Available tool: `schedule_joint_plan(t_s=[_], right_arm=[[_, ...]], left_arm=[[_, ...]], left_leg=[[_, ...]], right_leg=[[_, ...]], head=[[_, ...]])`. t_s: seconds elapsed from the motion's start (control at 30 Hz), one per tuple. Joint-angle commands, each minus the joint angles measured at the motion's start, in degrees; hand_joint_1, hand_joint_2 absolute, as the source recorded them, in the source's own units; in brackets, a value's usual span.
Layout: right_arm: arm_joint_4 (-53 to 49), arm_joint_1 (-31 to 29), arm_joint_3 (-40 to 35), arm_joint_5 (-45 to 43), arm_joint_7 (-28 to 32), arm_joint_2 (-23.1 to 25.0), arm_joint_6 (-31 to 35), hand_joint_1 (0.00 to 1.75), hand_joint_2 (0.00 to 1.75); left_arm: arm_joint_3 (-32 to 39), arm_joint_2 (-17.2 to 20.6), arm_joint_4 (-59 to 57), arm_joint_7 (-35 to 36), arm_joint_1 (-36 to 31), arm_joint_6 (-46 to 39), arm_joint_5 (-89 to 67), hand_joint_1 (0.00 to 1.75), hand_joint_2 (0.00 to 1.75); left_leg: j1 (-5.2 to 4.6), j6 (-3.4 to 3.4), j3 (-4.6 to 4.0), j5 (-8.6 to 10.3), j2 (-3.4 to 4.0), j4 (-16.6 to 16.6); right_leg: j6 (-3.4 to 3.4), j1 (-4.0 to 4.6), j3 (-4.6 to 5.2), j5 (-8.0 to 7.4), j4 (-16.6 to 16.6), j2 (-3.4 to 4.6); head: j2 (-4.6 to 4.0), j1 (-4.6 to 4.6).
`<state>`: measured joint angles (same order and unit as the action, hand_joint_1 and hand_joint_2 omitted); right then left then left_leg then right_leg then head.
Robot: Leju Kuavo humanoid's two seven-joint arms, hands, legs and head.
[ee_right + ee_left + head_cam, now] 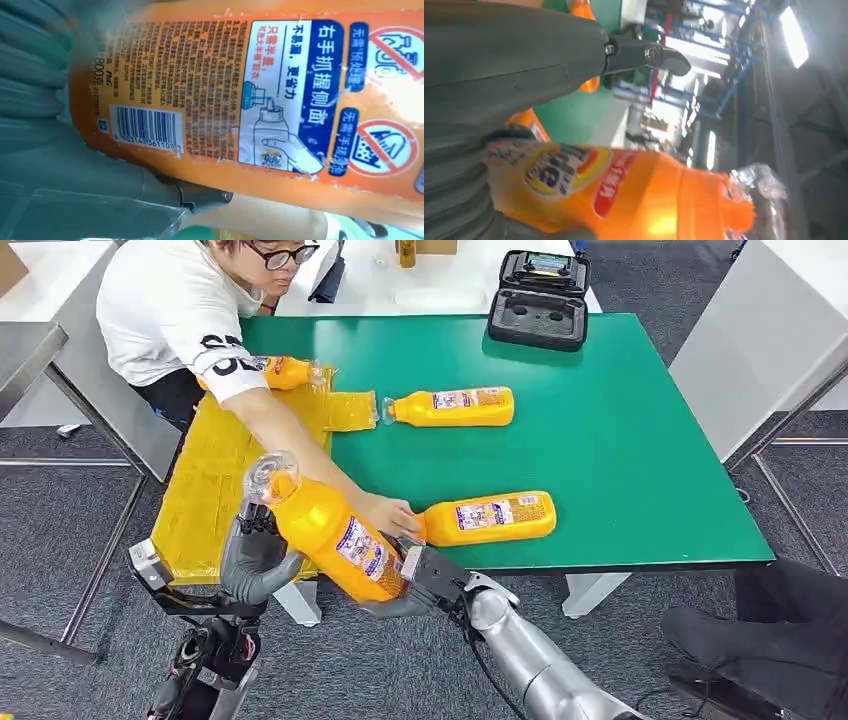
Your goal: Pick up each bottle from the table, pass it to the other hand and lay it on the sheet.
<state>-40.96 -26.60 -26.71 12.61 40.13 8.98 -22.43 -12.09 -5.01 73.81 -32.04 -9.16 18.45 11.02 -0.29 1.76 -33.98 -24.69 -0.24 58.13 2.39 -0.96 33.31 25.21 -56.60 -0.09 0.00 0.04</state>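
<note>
Head view shows us both hands gripping one orange detergent bottle (330, 530): left hand (255, 562) beneath its neck, right hand (415, 585) half hidden behind its base.

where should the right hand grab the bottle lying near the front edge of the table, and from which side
Best guess: the wide labelled body of the near bottle, around its middle, coming down from above with the fingers across its short width. It lies flat on the green table, cap end toward the yellow sheet, so the neck is narrow and low. A person's hand rests at that cap end now, so wait.
</note>
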Motion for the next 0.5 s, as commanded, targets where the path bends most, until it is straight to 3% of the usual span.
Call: schedule_joint_plan(t_s=[0.03, 0.5], right_arm=[[1.4, -2.6, -0.4, -2.3, -0.1, -1.8, -2.3, 1.52, 1.75], [-1.0, -0.9, 1.6, -5.1, -0.1, -3.2, -4.6, 1.5, 1.75]], left_arm=[[-1.3, 2.4, -0.4, -0.2, 0.1, 3.5, 0.0, 0.0, 1.75], [-2.8, 2.2, -1.5, -1.1, -0.4, 0.8, -10.5, 0.0, 1.75]], left_leg=[[0.01, -0.05, 0.05, -0.01, 0.01, 0.0], [0.07, -0.11, 0.08, -0.03, -0.04, 0.0]], right_leg=[[-0.05, 0.01, -0.05, 0.01, 0.0, 0.0], [-0.1, 0.07, -0.12, 0.03, 0.0, -0.05]], head=[[0.0, -0.02], [0.0, 0.0]])
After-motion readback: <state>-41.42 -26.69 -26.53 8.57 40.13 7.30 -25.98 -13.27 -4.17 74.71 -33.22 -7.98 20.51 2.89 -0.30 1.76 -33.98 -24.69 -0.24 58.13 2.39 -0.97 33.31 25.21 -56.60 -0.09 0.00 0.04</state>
